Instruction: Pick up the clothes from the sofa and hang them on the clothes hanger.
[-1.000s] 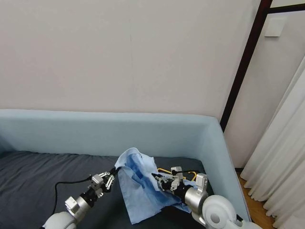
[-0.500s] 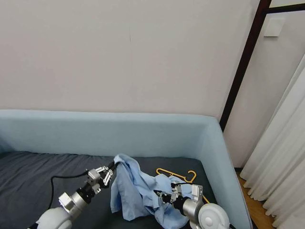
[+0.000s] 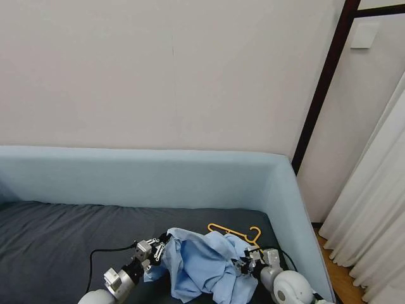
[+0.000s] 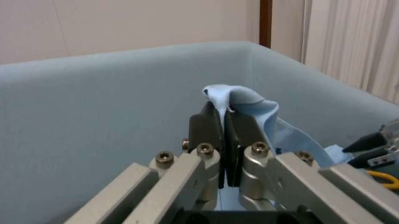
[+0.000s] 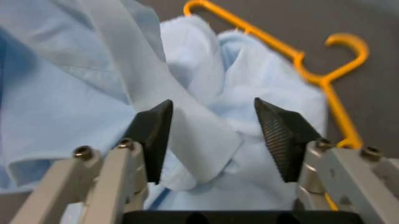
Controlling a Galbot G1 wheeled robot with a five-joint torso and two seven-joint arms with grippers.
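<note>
A light blue shirt (image 3: 204, 265) lies crumpled on the dark sofa seat (image 3: 57, 234), partly over an orange hanger (image 3: 233, 232). My left gripper (image 3: 159, 248) is at the shirt's left edge, shut on a raised fold of the cloth (image 4: 244, 101); in the left wrist view its fingertips (image 4: 225, 140) pinch that fold. At the shirt's right side, my right gripper (image 3: 244, 262) stands open. In the right wrist view its fingers (image 5: 154, 133) straddle a strip of the shirt (image 5: 187, 121) without closing on it, and the hanger (image 5: 315, 70) lies just beyond.
The sofa's pale blue backrest (image 3: 139, 174) runs behind the seat, and its right arm (image 3: 294, 221) rises close beside the hanger. Free seat stretches to the left. A dark door frame (image 3: 323, 88) and white curtain (image 3: 373, 215) stand to the right.
Both arms have dropped lower. The shirt, held up and spread a second ago, has collapsed into a heap on the seat. The right gripper has shifted right, toward the hanger.
</note>
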